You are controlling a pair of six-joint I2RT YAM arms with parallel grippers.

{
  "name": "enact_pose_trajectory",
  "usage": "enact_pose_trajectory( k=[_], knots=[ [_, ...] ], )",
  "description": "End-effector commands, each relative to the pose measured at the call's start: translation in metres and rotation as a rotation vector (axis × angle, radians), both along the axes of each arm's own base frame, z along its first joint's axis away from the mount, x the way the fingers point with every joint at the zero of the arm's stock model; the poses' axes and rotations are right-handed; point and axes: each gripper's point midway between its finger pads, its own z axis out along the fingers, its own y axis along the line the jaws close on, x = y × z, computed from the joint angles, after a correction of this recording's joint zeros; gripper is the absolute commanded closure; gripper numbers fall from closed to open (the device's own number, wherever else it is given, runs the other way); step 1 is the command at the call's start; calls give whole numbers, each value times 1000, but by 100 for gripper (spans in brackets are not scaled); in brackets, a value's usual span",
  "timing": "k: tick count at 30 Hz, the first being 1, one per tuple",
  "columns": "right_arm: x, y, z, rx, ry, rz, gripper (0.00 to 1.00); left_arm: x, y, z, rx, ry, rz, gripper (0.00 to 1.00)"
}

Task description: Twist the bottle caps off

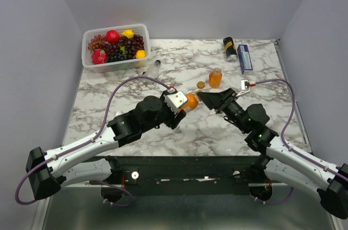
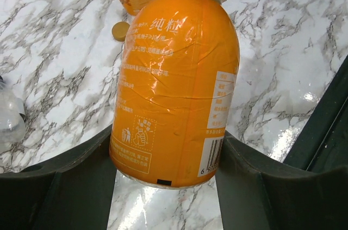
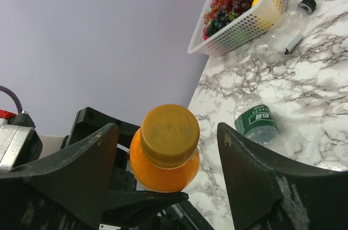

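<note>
Cap-grab step here: left fingers (image 2: pixel 81 178) clamped on the juice bottle (image 2: pixel 174 88) up off the surface (image 2: pixel 283 67), right fingers (image 3: pixel 255 175) apart either side of its orange cap (image 3: pixel 169 134), so next I reckon pinch it square and twist.

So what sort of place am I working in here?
Most likely a lab test cell rather than a real kitchen: a marble-look table boxed in by plain grey walls, with a basket of fruit set out like a prop.
</note>
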Motion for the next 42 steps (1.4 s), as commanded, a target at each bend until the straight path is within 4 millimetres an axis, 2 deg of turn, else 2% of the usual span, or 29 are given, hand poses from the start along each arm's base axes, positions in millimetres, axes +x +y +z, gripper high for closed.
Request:
enact_pose_trajectory(
  k=[1,5,13,19,20,31,34,37,42],
  knots=[
    [-4,7,14,49,-34,42,21,5,6,-2,36,-26,44,67],
    [-5,8,19,60,-52,46,26,5,5,-6,52,-25,45,67],
    [-7,10,24,62,-67,65,27,5,4,-10,77,-26,45,67],
    [-5,15,23,74,-71,77,28,1,1,-14,86,-24,23,67],
    [-9,19,24,72,-78,109,29,1,0,-15,91,-22,22,67],
    [-9,22,24,70,-86,120,36,-1,-2,-18,99,-13,8,67],
    [-9,24,23,66,-87,127,40,-3,-4,-18,97,-10,-4,67],
    [-9,25,22,62,-96,133,49,-8,-8,-18,88,2,-37,67],
    [-4,21,30,-5,-186,97,57,-24,-18,-15,50,24,-142,67]
  ],
)
